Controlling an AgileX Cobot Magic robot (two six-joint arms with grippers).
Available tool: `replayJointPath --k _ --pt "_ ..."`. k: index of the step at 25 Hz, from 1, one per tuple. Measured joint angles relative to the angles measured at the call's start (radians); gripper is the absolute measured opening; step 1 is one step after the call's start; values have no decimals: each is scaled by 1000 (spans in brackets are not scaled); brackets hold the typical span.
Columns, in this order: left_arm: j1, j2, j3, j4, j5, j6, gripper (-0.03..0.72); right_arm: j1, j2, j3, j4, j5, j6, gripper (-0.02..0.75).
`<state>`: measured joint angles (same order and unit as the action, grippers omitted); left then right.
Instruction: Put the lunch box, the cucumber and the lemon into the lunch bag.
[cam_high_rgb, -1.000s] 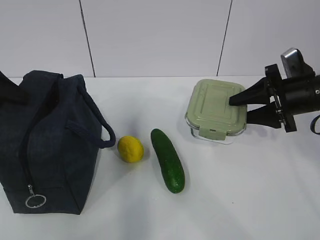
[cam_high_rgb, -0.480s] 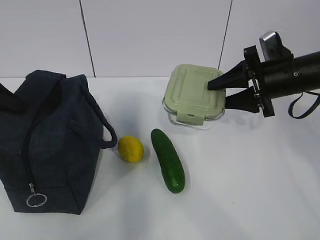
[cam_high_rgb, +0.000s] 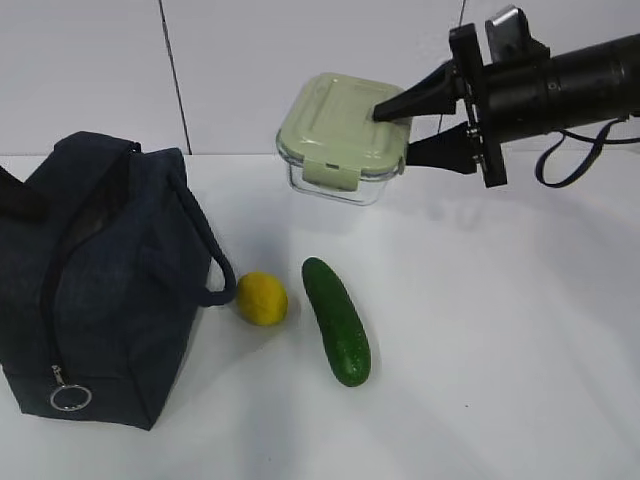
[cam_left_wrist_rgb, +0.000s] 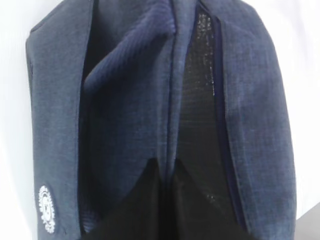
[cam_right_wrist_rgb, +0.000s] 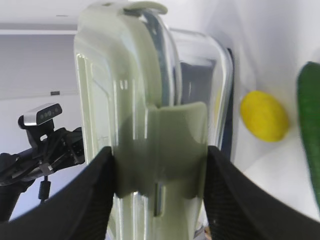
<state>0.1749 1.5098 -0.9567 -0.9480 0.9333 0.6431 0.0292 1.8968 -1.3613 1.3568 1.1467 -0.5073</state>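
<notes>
Looking along the bench (cam_high_rgb: 520, 330), we see our right hand (cam_high_rgb: 392, 132) clamping the lunch box (cam_high_rgb: 345, 135) aloft, lemon (cam_high_rgb: 261, 298) and cucumber (cam_high_rgb: 337, 320) beside the lunch bag (cam_high_rgb: 95, 280). Our left wrist view shows our left hand (cam_left_wrist_rgb: 167, 172) pinched on bag fabric. Our right wrist view shows fingers (cam_right_wrist_rgb: 95, 200) flanking the box.

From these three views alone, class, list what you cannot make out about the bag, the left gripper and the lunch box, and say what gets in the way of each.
- Inside of the lunch bag: exterior view shows only its outside; in the left wrist view folds of fabric and shadow hide it.
- Left gripper: only dark finger shapes at the bottom edge, pressed against fabric; what they pinch is unclear.
- Lunch box contents: lid and glare on the glass hide them, both views.
- Cucumber: cut off by the right wrist view's edge.
</notes>
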Motion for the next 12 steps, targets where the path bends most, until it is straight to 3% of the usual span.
replayJointPath --k 12 --pt "0 -48 0 94 8 -112 -6 125 0 -52 -8 22 97 391"
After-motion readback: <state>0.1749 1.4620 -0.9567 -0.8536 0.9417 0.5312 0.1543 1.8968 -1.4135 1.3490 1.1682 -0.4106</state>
